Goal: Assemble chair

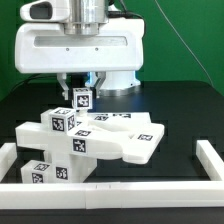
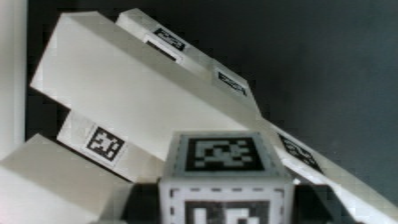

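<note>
Near the middle of the black table [image 1: 170, 100], the jaws [image 1: 82, 92] grasp a small tagged cube [image 1: 81, 98] just above the half-built chair [image 1: 100, 140]. The step in hand looks like seating this block. Next, it needs releasing and then gripping again.

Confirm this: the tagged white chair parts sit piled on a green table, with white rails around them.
Wrong colour: the table is black, not green, as the exterior view shows. The tagged white chair parts do sit piled on it, white rails around them.
</note>
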{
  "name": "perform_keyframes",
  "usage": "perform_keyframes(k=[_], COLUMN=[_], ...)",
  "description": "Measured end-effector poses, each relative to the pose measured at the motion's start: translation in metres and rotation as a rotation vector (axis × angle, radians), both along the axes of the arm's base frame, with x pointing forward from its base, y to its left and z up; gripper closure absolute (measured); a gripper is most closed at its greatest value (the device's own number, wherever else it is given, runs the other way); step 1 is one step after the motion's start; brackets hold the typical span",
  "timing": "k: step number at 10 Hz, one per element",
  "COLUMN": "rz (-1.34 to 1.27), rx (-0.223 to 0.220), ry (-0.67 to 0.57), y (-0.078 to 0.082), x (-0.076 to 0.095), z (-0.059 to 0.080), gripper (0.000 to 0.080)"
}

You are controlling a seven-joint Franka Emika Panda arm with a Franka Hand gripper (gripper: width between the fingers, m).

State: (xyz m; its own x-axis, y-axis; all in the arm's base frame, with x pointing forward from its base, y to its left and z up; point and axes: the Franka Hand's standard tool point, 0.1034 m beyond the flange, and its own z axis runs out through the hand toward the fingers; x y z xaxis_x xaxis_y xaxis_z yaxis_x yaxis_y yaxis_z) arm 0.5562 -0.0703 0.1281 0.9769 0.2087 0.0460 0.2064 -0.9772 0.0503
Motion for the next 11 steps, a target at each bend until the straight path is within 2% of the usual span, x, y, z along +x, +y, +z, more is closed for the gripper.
perform_keyframes(k=[4,8,9,10,11], rz=[-0.017,-0.018,-0.018,-0.018,-0.018], rx=[0.002,-0.005,-0.005,-0.005,-0.005], ry=[0.007,-0.008,-0.007,-0.007,-0.007], y=[0.0079,0.0053,0.0053,0.0053,0.0053], x=[-0.0007,0.0009,0.0008,0.0008,0.0007], z=[-0.0055,-0.0065,-0.0067,-0.0067,-0.0068], gripper=[0.0515,0.0515,0.0435,0.0435,0.0297])
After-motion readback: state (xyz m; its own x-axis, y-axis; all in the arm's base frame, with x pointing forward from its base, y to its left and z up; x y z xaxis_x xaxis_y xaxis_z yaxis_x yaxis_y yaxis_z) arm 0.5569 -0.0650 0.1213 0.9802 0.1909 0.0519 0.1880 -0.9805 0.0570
